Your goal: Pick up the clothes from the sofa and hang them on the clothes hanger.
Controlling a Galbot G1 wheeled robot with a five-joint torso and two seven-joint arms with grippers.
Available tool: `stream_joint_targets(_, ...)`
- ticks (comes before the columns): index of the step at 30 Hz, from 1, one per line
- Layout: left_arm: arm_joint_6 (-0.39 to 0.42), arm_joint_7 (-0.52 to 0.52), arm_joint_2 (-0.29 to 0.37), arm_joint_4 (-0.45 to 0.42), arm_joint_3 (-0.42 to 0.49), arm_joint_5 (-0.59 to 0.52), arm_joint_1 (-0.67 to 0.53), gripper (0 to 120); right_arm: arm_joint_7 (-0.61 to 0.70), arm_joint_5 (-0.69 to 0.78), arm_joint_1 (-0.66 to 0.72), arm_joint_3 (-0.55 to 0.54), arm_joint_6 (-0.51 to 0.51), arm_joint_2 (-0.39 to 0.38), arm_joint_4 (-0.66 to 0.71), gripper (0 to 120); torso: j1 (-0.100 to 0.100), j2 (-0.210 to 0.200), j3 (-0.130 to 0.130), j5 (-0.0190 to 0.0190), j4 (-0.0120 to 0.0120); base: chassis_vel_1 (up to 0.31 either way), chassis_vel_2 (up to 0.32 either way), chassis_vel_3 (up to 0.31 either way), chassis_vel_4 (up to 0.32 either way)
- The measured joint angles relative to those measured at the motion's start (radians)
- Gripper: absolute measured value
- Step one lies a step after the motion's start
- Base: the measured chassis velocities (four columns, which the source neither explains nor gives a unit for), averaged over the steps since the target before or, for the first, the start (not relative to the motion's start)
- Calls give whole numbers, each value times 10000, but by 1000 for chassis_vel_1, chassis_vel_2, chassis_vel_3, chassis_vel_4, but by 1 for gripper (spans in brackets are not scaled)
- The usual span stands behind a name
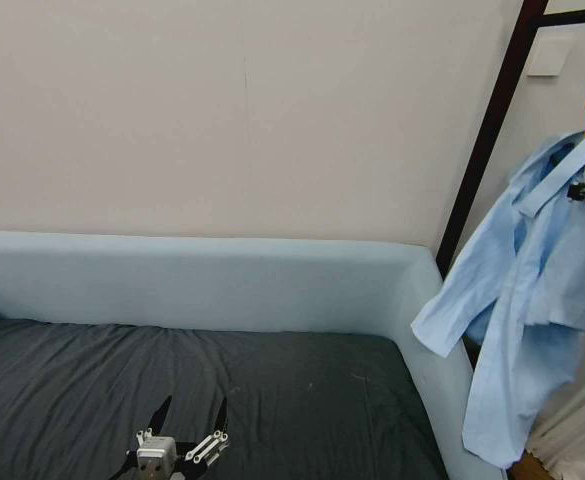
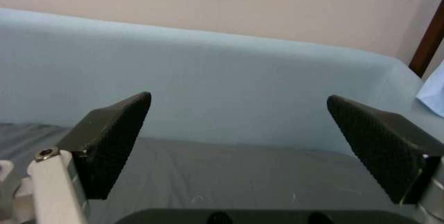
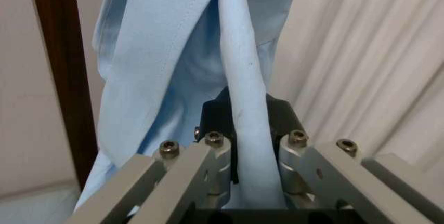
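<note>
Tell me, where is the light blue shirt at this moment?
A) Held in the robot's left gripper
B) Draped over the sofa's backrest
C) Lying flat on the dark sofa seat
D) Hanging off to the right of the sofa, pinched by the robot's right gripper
D: the shirt hangs past the right end of the sofa, with a fold of it clamped in the right gripper; the left gripper is open above the seat.
</note>
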Motion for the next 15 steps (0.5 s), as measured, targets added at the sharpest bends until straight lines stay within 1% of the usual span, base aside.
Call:
stream_joint_targets(1,5,0,-49,0,40,1,4,100,-229,-360,279,-338,103,139,-270,6,0,0,-1,-6,-1,0,0,0,0)
stream_joint_targets(2,8,-1,-102,-1,77,13,11,100,-445,-767,513,-720,199,214,-374,6,0,0,0,-2,-1,0,0,0,0)
stream_joint_targets(3,8,-1,-124,-4,98,37,22,100,-529,-965,579,-864,225,226,-359,6,1,0,-1,1,-1,0,0,0,0)
stream_joint_targets(5,-41,-4,-146,-10,112,100,83,100,-803,-1711,718,-1209,309,164,-65,6,0,0,-1,5,-6,0,0,0,0)
stream_joint_targets(6,-41,-4,-146,-10,112,100,83,100,-803,-1711,718,-1209,309,164,-65,6,0,0,-1,5,-6,0,0,0,0)
stream_joint_targets(8,-122,-29,-154,-13,99,129,129,100,-925,-2174,931,-1583,368,116,175,6,-1,0,-3,3,-8,0,0,0,0)
stream_joint_targets(11,-210,-68,-167,-1,134,200,146,100,-932,-2241,1251,-1863,362,210,157,6,-1,0,-2,6,-9,0,0,0,0)
stream_joint_targets(15,-264,-93,-251,-77,293,322,156,100,-930,-2073,2399,-2721,335,645,-505,6,-1,0,-2,-1,2,0,0,0,0)
